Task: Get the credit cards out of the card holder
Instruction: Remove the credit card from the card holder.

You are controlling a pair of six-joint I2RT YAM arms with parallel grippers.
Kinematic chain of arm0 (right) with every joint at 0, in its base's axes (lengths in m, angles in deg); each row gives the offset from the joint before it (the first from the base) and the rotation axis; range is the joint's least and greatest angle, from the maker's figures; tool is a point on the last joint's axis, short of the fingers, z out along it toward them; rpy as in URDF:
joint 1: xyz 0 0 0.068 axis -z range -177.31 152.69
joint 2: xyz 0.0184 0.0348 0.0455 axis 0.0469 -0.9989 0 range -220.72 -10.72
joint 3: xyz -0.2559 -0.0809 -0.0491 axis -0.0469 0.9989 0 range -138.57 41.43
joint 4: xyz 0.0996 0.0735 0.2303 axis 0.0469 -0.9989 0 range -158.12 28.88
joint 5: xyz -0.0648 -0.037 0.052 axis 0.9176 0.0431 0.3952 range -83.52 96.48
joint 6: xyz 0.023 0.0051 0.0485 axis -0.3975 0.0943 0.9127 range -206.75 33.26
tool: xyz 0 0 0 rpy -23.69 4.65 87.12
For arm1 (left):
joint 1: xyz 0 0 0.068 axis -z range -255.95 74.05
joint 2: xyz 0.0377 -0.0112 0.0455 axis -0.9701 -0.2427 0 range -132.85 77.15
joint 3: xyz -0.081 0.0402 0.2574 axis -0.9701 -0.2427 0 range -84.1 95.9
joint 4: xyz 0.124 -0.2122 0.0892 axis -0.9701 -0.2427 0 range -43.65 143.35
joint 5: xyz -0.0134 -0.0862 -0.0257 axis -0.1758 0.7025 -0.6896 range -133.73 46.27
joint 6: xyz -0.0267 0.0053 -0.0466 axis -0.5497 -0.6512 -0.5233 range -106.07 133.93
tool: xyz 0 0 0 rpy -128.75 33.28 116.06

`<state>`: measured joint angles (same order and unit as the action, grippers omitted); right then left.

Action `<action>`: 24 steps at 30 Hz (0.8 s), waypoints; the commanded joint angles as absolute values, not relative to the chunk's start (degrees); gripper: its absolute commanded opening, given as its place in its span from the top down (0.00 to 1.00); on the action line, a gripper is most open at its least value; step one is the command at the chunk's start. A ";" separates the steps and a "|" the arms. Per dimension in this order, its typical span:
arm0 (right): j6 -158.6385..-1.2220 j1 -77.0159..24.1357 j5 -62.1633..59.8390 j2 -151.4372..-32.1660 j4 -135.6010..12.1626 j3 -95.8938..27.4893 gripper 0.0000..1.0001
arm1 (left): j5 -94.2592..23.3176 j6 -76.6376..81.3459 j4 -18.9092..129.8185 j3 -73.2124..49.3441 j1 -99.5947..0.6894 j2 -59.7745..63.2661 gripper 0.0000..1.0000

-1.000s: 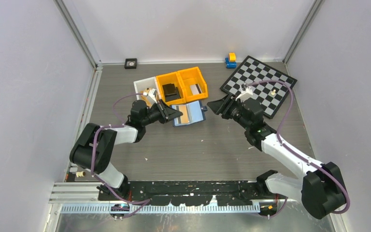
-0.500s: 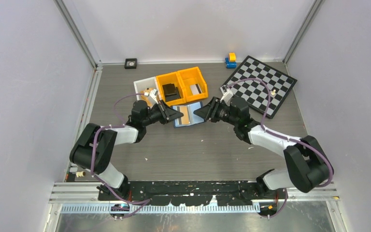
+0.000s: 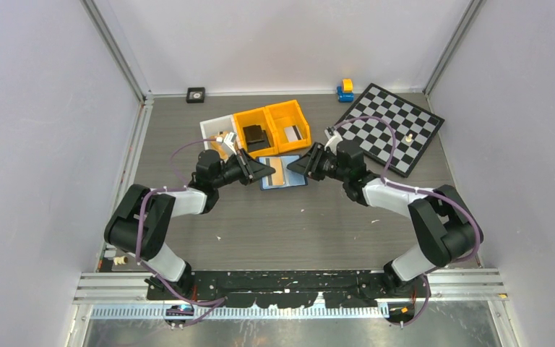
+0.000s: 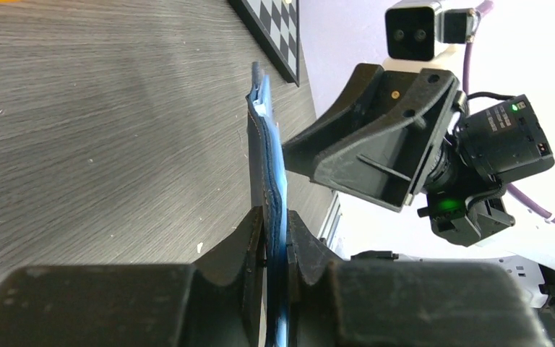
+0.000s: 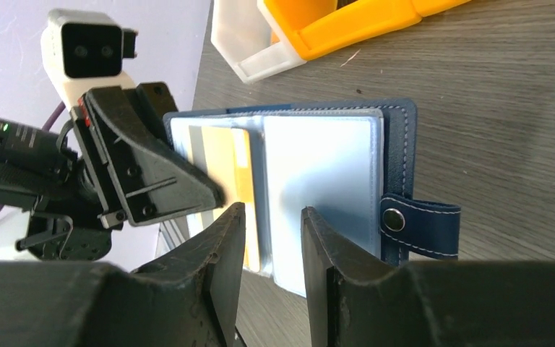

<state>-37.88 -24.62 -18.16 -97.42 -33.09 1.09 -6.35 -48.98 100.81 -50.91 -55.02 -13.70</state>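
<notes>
Navy card holder (image 3: 284, 173) is seen from above held open above the surface (image 3: 260, 224), just in front of the orange bins (image 3: 274, 124) and between the two arms. Its left edge is pinched by the left pincer (image 3: 266, 171). The right pincer (image 3: 296, 165), which a second ago was hanging over by the chessboard (image 3: 390, 129), has been swung across and is now held right at the holder's right side, with its jaws drawn narrower on the way.

From the left wrist, the card holder (image 4: 266, 144) is viewed edge-on, and the left pincer (image 4: 274, 235) is shown clamped tight on it, with leaf and lining squeezed between the fingers. The right pincer (image 4: 376, 148) is seen close beyond.

From the right wrist, the card holder (image 5: 318, 163) is spread flat with its clear pockets up and its snap tab (image 5: 412, 220) thrown out to the right. A tan-gold card (image 5: 227, 163) is seen in the left pocket; no other card can be made out. The right pincer (image 5: 271, 238) is half narrowed, its fingers (image 5: 220, 253) apart and astride the near edge of the pockets, with nothing gripped yet. The left pincer (image 5: 152, 184) is seen on the left edge.

With the holder steadied and the right arm brought in, the card is judged ready to be pinched and drawn out.
</notes>
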 commanded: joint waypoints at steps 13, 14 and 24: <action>-37.43 -20.87 -14.24 -93.21 -36.79 0.96 0.63 | -4.62 -49.92 104.38 -49.91 -54.77 -11.45 0.97; -37.89 -20.87 -14.00 -91.96 -36.86 1.36 0.63 | -4.70 -50.05 104.33 -49.92 -54.77 -11.68 0.97; -37.12 -24.14 -21.19 -92.20 -28.10 1.24 0.60 | -3.74 -52.54 107.73 -50.06 -54.59 -13.22 0.97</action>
<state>-37.14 -21.87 -16.53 -89.26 -33.55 2.97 -5.49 -51.56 102.82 -50.94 -54.91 -13.59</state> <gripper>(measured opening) 0.396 0.141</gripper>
